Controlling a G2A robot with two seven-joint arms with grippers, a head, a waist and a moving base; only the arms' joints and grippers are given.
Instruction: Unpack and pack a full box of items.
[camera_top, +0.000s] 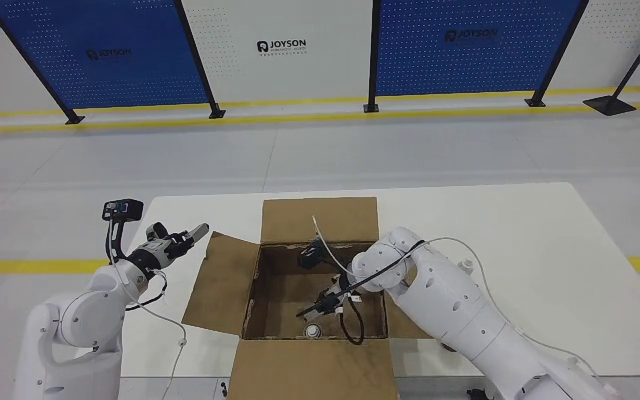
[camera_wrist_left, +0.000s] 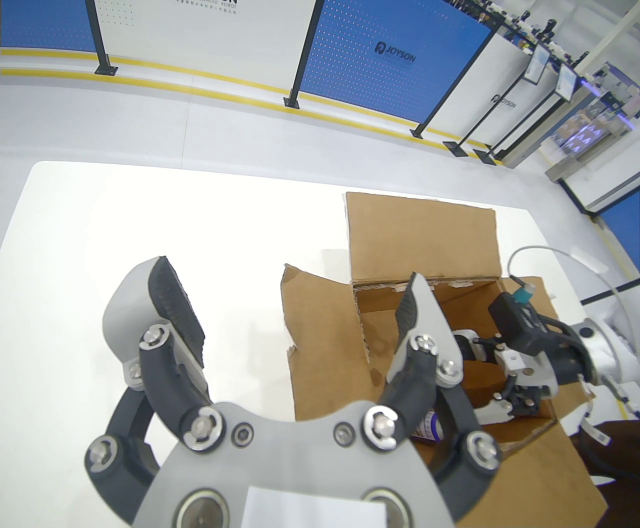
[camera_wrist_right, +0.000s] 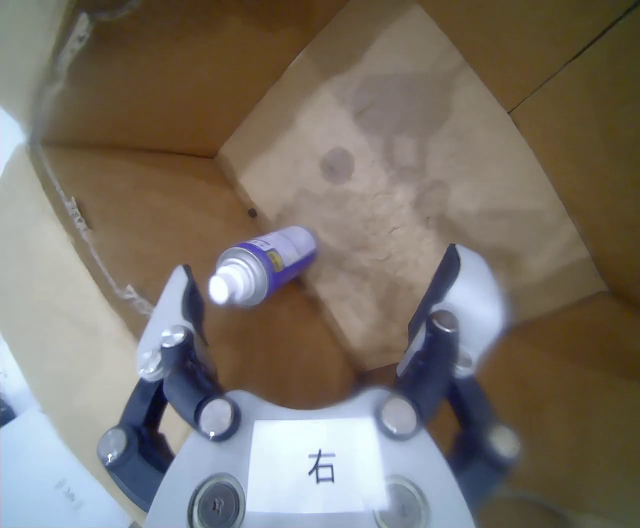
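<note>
At the left, the left gripper (camera_top: 196, 233) is held above the tabletop (camera_top: 520, 230), beside an outer flap of the box. Its fingers (camera_wrist_left: 175, 295) are spread wide, with nothing between them. In the middle, the cardboard box (camera_top: 320, 218) is stood open, its flaps folded outward. A purple-and-white spray can (camera_wrist_right: 270, 267) is stood upright on the box floor, close to the wall nearest the robot. The right gripper (camera_wrist_right: 320, 262) is held inside the box above the can, fingers parted, nothing clasped.

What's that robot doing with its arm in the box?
The right gripper is down inside the open cardboard box, open, close to a purple spray can standing on the bottom. It isn't holding the can yet. The left gripper hovers open over the table beside the box.
</note>
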